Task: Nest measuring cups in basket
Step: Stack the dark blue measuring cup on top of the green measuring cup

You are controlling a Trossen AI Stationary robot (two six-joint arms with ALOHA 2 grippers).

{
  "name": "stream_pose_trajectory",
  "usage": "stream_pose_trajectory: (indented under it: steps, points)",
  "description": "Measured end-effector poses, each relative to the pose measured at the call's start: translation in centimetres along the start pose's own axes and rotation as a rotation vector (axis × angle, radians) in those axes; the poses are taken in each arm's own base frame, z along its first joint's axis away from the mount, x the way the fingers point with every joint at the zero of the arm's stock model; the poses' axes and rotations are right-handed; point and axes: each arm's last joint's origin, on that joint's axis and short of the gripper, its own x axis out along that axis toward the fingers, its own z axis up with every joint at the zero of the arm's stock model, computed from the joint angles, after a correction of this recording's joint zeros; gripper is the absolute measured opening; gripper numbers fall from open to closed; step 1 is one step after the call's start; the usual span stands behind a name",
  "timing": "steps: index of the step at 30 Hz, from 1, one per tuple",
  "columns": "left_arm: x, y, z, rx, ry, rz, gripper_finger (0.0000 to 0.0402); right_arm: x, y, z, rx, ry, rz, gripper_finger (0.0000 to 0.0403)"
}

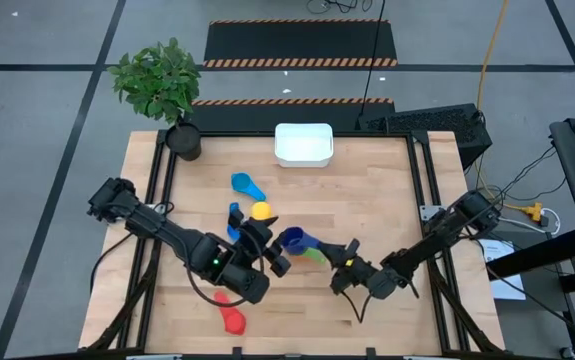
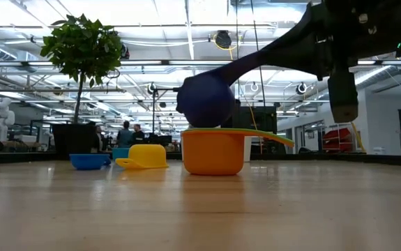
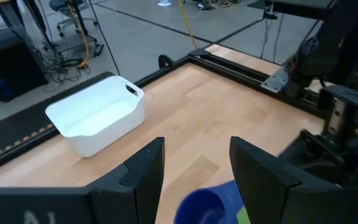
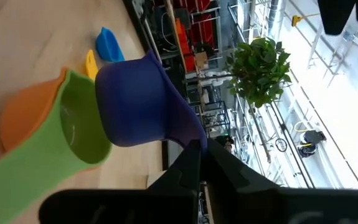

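My right gripper (image 4: 198,155) is shut on the dark blue cup (image 2: 206,100), which hangs right over the green cup (image 4: 79,130). The green cup is nested in the orange cup (image 2: 213,152), which stands on its base on the table. My left gripper (image 3: 194,168) is open higher up, left of these cups; the dark blue cup (image 3: 207,205) shows beyond and below its fingers. The yellow cup (image 1: 260,211), a blue cup (image 1: 235,222) and a light blue cup (image 1: 247,185) lie on the table farther back. The white basket (image 1: 303,144) stands at the far edge. My right gripper pinches the free end of the dark blue cup's handle (image 4: 188,134) between its two fingers. It comes in about level from the table's right. The handle slants up from the bowl to the fingers. The bowl (image 2: 206,104) is off the table, at the green cup's rim; whether it touches, I cannot tell.
A red cup (image 1: 233,319) lies near the front edge beside my left arm. A potted plant (image 1: 184,140) stands at the far left corner. Bare wood lies between the cups and the basket (image 3: 98,121). Black rails (image 1: 422,200) border the table's sides.
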Motion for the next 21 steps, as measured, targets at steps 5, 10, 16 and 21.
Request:
stream_pose_trajectory:
  steps: [5, 10, 16, 21]
  points:
    - [-0.5, -0.2, -0.2, -0.015, 0.002, -0.017, 0.0182, 0.0, 0.2, -0.1, -0.024, 0.003, 0.007, 0.0000]
    - [-1.2, -0.6, -0.4, -0.047, -0.003, -0.043, 0.0182, 0.0, 0.2, -0.1, -0.031, 0.004, 0.010, 0.0000]
    - [-1.7, -0.9, -0.4, -0.051, -0.010, -0.066, 0.0182, 0.0, 0.8, -0.3, -0.037, -0.011, 0.052, 0.0011]
    - [-1.7, -1.0, -0.4, -0.055, -0.010, -0.067, 0.0182, -0.1, 1.4, -0.6, -0.051, -0.010, 0.089, 0.0013]
